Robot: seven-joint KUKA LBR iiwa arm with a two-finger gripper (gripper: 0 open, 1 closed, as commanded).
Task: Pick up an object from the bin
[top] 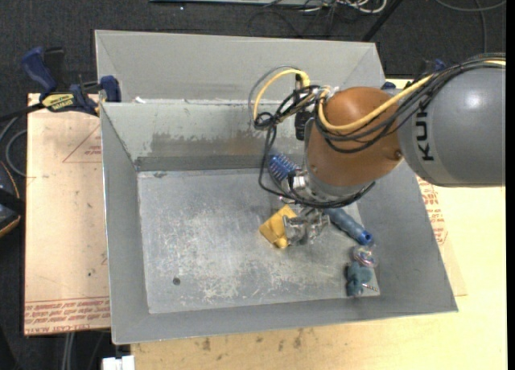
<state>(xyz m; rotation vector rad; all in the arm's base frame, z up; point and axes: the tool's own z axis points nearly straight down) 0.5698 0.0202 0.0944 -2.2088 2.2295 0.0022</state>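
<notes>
grey bin (201,232) holds a small yellow piece (276,229) just beside the gripper (304,230), toward the view's left; whether its jaws are open i cannot tell

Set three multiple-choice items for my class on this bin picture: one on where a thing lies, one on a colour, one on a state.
All three concern the grey bin.

1. Where does the yellow piece lie?
A. against the far wall
B. right beside the end effector, near the middle of the floor
C. outside on the cardboard

2. What colour is the long handle-like thing on the end effector's other side?
A. red
B. green
C. blue

3. How does the small teal-grey thing lie?
A. on the floor near the front right corner, apart from the end effector
B. stacked on the yellow piece
C. hanging over the rim

Answers:
1 B, the yellow piece sits just beside the end effector.
2 C, the handle is plainly blue.
3 A, bare floor separates it from the end effector.
</notes>
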